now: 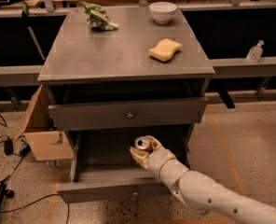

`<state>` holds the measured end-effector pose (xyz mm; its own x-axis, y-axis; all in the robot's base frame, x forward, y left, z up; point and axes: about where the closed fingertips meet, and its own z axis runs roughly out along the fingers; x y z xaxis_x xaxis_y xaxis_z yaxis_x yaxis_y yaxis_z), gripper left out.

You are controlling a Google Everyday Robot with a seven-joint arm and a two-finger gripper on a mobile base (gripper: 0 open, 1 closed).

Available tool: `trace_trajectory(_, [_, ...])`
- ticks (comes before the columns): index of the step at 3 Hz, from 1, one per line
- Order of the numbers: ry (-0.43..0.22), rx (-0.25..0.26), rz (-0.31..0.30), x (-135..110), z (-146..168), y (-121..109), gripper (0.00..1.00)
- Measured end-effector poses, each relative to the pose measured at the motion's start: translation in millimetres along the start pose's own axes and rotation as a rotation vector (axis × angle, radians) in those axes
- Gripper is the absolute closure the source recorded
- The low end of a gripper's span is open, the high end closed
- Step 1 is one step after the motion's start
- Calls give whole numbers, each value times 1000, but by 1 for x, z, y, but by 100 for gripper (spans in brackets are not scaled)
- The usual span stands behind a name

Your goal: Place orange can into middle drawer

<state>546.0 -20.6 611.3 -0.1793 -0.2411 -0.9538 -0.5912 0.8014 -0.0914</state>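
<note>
Pincer (146, 151) grips orange can (142, 143) over middle drawer (100, 191).

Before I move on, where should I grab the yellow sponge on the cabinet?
Across its short width, from above: the yellow sponge lies flat on the cabinet top. The gripper is over the open middle drawer, shut on the orange can.

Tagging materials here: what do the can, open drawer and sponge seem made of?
The orange can, held in the gripper above the open middle drawer, is likely thin metal: shiny silver top. The drawer is matte grey, painted metal or laminate, unclear which. The yellow sponge is probably soft foam: dull surface, rounded edges.
</note>
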Motion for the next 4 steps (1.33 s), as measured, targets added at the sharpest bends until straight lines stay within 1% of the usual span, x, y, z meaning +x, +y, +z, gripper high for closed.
trace_trajectory(1, [18, 36, 68, 55, 15, -10, 100])
trace_trajectory(2, [56, 37, 109, 94, 31, -15, 82])
trace_trajectory(3, [55, -11, 92, 114, 55, -22, 51])
trace_trajectory(4, [44, -41, 63, 117, 70, -26, 28])
